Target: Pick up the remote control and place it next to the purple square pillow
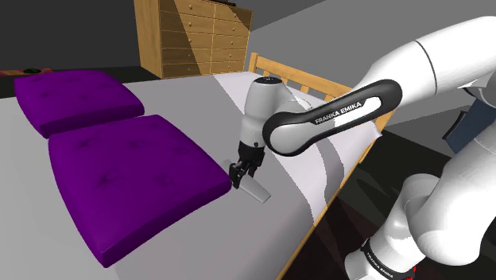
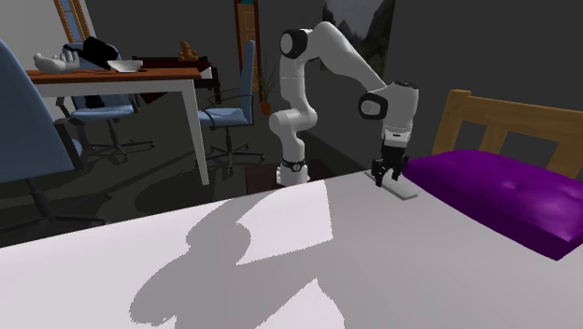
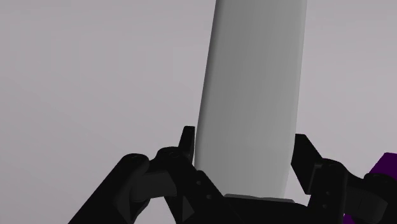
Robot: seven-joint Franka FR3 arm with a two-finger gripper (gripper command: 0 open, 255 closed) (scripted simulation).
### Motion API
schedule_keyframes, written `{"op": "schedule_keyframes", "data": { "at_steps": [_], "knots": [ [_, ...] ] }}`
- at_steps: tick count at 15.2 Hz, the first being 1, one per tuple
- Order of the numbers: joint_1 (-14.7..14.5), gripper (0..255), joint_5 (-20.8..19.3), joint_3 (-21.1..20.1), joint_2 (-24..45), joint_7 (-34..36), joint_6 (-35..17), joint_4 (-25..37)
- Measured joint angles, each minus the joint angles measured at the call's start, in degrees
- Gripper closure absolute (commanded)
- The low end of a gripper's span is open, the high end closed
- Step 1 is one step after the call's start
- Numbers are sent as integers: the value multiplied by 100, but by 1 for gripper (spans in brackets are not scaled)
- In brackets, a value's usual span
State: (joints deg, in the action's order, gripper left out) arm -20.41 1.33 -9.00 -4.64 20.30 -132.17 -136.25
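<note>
The remote control (image 1: pixel 253 189) is a plain grey flat bar, clasped at one end by my black gripper (image 1: pixel 239 173) and tilted down toward the bed. It hangs close beside the near purple square pillow's (image 1: pixel 131 179) edge. In the second exterior view the gripper (image 2: pixel 387 174) holds the remote (image 2: pixel 402 191) just off the pillow (image 2: pixel 509 194). In the wrist view the remote (image 3: pixel 254 95) runs out long between the two fingers (image 3: pixel 184 149), which are shut on its sides, and a purple corner (image 3: pixel 384 167) shows beside them.
A second purple pillow (image 1: pixel 73 97) lies farther back on the grey bed (image 1: pixel 282 151). The wooden bed frame (image 1: pixel 298 78) edges it, and a wooden dresser (image 1: pixel 195 36) stands behind. A table (image 2: pixel 117 79) and blue chairs (image 2: pixel 234 103) stand on the floor beyond the bed.
</note>
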Motion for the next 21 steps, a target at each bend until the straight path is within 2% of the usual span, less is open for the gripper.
{"op": "schedule_keyframes", "data": {
  "at_steps": [8, 9, 15, 21],
  "knots": [
    [0, 255, -23, -6, 132, 20, -225, -90],
    [0, 0, -23, -6, 132, 20, -226, -90],
    [0, 0, -24, -5, 132, 19, -225, -92],
    [-1, 0, 48, 15, -304, -37, 487, 199]
  ]
}}
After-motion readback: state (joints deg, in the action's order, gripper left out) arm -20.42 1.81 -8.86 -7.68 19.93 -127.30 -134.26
